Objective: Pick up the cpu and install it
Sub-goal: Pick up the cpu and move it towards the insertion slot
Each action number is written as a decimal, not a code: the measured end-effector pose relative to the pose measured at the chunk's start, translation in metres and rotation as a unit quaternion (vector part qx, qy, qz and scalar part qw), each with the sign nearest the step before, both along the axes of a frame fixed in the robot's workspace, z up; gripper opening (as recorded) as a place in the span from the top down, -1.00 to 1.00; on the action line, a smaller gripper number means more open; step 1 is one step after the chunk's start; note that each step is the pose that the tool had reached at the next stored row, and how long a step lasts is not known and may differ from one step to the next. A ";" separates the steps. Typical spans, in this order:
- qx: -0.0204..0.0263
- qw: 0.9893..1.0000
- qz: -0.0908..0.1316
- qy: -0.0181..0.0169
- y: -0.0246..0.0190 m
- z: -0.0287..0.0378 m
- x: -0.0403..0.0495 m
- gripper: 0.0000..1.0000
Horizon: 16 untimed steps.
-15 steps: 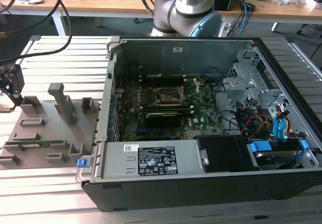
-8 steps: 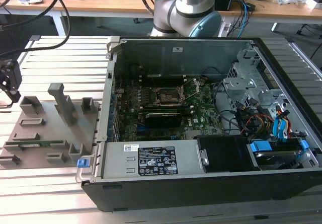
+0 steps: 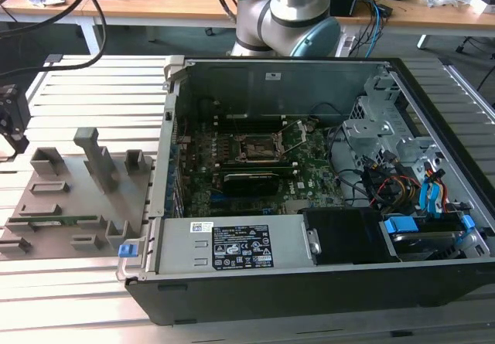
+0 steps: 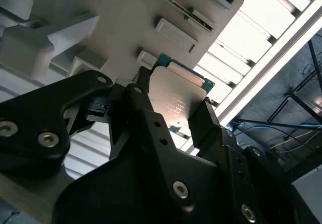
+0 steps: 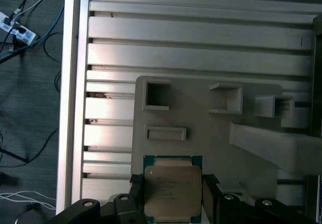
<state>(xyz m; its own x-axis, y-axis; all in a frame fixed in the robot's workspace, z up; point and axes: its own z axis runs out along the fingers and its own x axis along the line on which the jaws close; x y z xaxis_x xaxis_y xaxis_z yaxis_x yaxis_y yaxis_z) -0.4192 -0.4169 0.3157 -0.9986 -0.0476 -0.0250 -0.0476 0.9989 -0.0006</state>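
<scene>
Though its faint print is unreadable, the cpu (image 5: 172, 194) sits clamped in the tool (image 5: 172, 181).

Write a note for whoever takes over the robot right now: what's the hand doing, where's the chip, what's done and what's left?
The hand is shut on the cpu, pressing two opposite sides.
The cpu hangs over the edge of the grey fixture plate, metal top facing the wrist cameras. It is lifted off the plate.
The socket is inside the open computer case, which stands on the exterior view's right of the plate.
Done: the cpu is gripped.
Left: the cpu is not in the socket yet.
</scene>
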 end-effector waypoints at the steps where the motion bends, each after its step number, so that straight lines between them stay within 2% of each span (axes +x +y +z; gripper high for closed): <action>1: 0.000 1.000 0.000 0.000 0.0000 0.0013 0.0000 -0.09; 16: 0.000 1.000 0.000 0.000 0.0002 0.0237 0.0000 -0.09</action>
<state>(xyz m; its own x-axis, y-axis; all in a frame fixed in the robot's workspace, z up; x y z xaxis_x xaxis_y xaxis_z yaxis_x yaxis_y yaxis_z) -0.4192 -0.4167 0.3394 -0.9985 -0.0476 -0.0251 -0.0476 0.9989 -0.0006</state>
